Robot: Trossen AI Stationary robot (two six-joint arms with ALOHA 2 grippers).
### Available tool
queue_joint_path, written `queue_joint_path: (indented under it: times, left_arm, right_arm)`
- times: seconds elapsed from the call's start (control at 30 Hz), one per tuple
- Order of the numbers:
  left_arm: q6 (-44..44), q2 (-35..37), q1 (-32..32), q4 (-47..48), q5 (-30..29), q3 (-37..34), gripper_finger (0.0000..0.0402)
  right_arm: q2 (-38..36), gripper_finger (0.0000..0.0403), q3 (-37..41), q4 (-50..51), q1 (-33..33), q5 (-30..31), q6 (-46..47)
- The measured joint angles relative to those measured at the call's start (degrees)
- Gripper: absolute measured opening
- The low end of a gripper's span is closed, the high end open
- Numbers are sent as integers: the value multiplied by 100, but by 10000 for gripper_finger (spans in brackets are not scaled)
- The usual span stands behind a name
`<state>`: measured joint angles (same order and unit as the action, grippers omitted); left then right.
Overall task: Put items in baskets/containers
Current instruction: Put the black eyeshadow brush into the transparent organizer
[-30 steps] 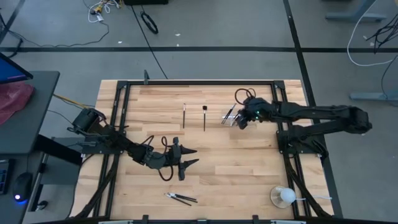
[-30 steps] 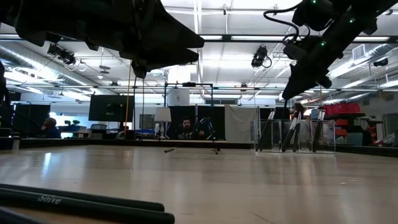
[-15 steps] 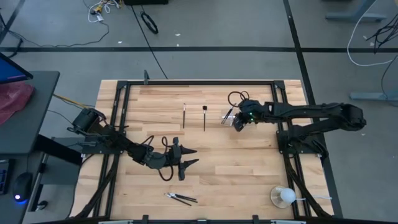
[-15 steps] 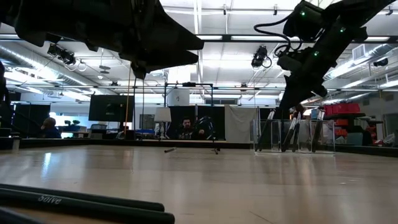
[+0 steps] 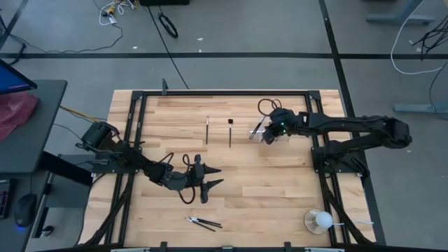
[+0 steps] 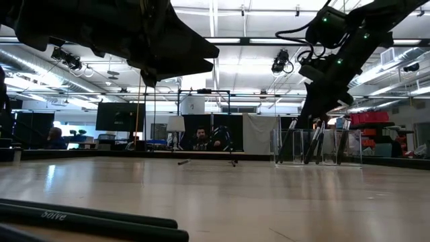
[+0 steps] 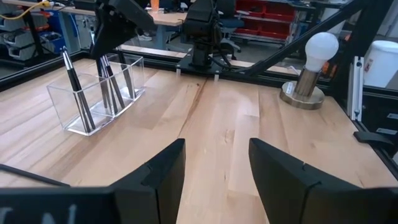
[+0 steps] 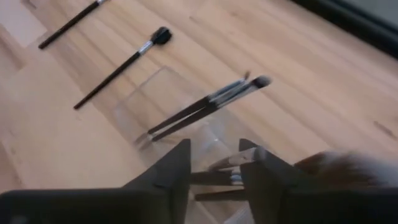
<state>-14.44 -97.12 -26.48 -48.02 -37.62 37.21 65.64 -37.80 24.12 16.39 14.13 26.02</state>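
The clear tray (image 5: 260, 131) (image 7: 102, 93) stands at the far right of the table, with several brushes leaning in it (image 8: 202, 109). My right gripper (image 5: 269, 134) (image 8: 214, 174) hangs open just over the tray. A brush with a silver ferrule and fluffy tan bristles (image 8: 339, 168) shows between and past its fingers. Two brushes (image 5: 207, 130) (image 5: 230, 131) lie flat left of the tray, and others (image 5: 203, 223) lie near the front edge. My left gripper (image 5: 207, 180) (image 7: 214, 168) is open near the table's middle, touching nothing. My right gripper stands open, from above and slanting down, with the tan-bristled brush's silver ferrule (image 8: 233, 162) in the gap between its fingers. The fingers hide their inner sides, so I cannot tell whether either one touches the brush.
A round metal base with a white light bulb stands at the near right corner. A black frame (image 5: 210, 93) runs round the table. Bare wood lies between the two arms. People sit in the room behind (image 6: 200, 139).
My right gripper has sunk a little toward the clear tray and shifted slightly toward the table's left, staying over the tray.
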Motion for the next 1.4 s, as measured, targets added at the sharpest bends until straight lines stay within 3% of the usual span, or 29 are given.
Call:
queue_joint_path:
  times: [0.27,0.47,0.7,0.9,1.0,1.13,1.17,1.23,1.4]
  left_arm:
    - [-2,0,0,-3,-1,0,183]
    - [-7,0,0,-5,-1,0,183]
    - [-4,0,5,16,-13,0,183]
    - [345,0,4,132,-61,0,183]
    - [672,1,14,109,-761,0,179]
    - [386,10,210,193,-3089,0,173]
    - [202,17,313,295,-3343,0,172]
    - [24,40,590,480,-3091,-2,173]
    - [-932,42,1555,1517,-1161,1,202]
  right_arm:
    - [-386,227,0,4,262,365,-444]
    - [-804,237,0,-4,75,650,-559]
    - [-913,212,0,-494,-1332,589,-542]
    - [-287,190,-2,-1725,-3054,694,-436]
    - [302,180,-2,-2358,-3697,994,-565]
    - [1125,171,-2,-3076,-4165,1089,-566]
    - [1325,169,-2,-3241,-4229,1091,-555]
    - [1708,167,-2,-3635,-4324,1091,-555]
    - [2486,164,-2,-4892,-4361,1093,-589]
